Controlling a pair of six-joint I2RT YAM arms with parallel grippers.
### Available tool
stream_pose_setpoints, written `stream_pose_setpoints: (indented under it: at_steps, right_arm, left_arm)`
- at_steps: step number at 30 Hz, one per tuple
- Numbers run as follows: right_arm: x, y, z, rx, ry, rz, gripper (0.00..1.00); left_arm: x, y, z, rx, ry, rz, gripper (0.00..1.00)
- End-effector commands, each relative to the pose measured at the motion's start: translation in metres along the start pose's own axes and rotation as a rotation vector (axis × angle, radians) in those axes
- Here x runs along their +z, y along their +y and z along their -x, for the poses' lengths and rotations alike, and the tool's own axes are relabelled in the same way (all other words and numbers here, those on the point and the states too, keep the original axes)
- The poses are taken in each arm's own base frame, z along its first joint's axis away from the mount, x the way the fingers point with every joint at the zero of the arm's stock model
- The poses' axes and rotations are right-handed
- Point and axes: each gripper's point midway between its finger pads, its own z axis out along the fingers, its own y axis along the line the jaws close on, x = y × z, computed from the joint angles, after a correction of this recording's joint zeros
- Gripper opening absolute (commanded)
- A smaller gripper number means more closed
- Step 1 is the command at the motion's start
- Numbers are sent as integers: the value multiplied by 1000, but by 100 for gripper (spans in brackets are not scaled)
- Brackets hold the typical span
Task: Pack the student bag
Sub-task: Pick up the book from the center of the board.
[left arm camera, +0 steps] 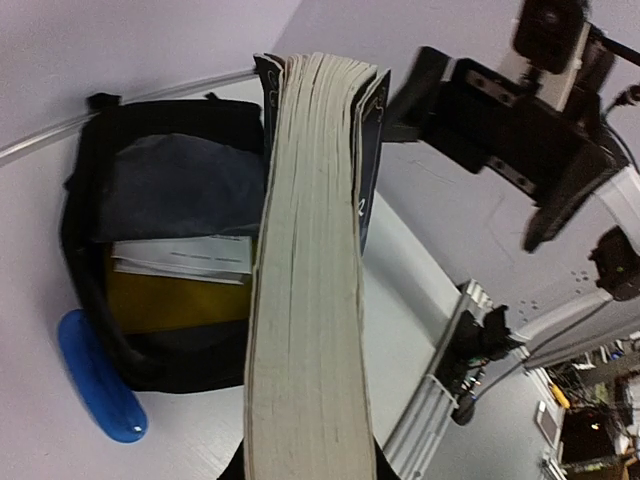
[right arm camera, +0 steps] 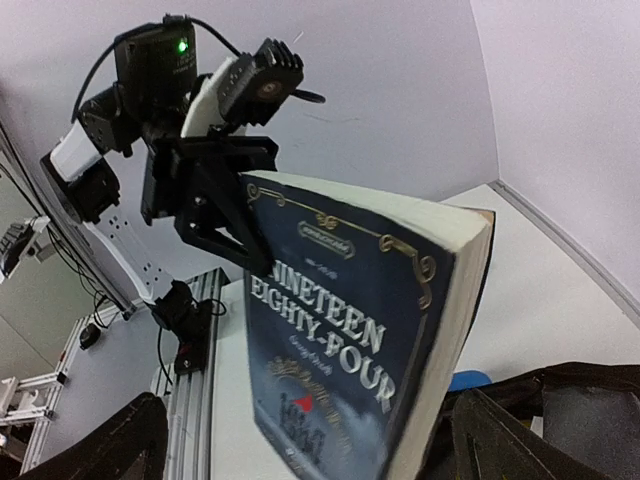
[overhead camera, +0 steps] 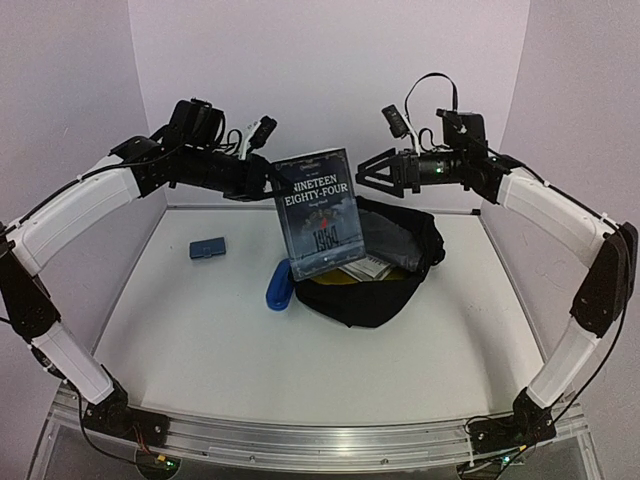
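Looking down from above: the left claw (overhead camera: 270, 183) is clamped on the upper left corner of the book (overhead camera: 320, 215). It holds the book upright in the air, cover to the camera, over the near left rim of the bag (overhead camera: 405, 290). My guess is a corner grip leaves the lower edge free to go in first. The bag lies on the desk (overhead camera: 200, 340), centre-right, with its mouth gaping upward. The right claw (overhead camera: 373, 172) stands just beside the book's top right corner with its jaws spread wide and nothing in them. A blue oblong (overhead camera: 279, 285) lies against the bag's left side.

Left wrist view: the page edge (left arm camera: 305, 300) runs straight away from the camera, with the bag's opening (left arm camera: 175, 180) to one side. A yellow item (left arm camera: 170, 295) and white papers (left arm camera: 185, 258) already sit inside. There seems to be room along the rim for the book to slide in flat.

Right wrist view: the cover (right arm camera: 350, 340) faces this camera, tilted. The right claw's own fingers (right arm camera: 95, 445) are far apart, either side of the frame. I see nothing between them but cannot tell if they graze the book. The left claw (right arm camera: 225, 215) alone bites its corner.
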Motion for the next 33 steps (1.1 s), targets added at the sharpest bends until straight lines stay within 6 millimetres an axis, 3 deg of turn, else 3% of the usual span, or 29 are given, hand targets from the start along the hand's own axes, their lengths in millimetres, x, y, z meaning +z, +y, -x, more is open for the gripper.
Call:
stream_pose_setpoints:
  at_steps: [1, 7, 9, 14, 16, 17, 20, 23, 28, 31, 33]
  right_arm:
    - [13, 4, -26, -56, 61, 56, 98]
    - [22, 30, -41, 25, 95, 174, 98]
    - [24, 41, -36, 72, 96, 229, 90]
    - [31, 55, -22, 212, 110, 294, 29]
    - [33, 53, -14, 243, 106, 289, 4]
    - [34, 51, -9, 260, 103, 283, 0]
    - [34, 45, 5, 288, 89, 272, 0]
    - [37, 39, 13, 296, 79, 266, 0]
    - [41, 33, 17, 296, 73, 261, 0]
    - [44, 30, 20, 298, 67, 261, 0]
    - [45, 27, 21, 299, 63, 250, 0]
  left_arm:
    - [-28, -72, 45, 99, -119, -291, 0]
    - [-33, -84, 52, 129, -134, -348, 0]
    - [-31, -78, 52, 123, -139, -329, 0]
    - [-28, -65, 55, 95, -172, -288, 4]
    - [-23, -55, 54, 64, -172, -252, 15]
    - [-21, -51, 52, 48, -168, -239, 25]
    - [-14, -43, 42, -3, -143, -247, 61]
    - [0, -37, 27, -73, -104, -294, 73]
    - [18, -33, 18, -150, -88, -370, 74]
    - [23, -33, 14, -171, -88, -405, 69]
    - [22, -35, 15, -163, -99, -424, 59]
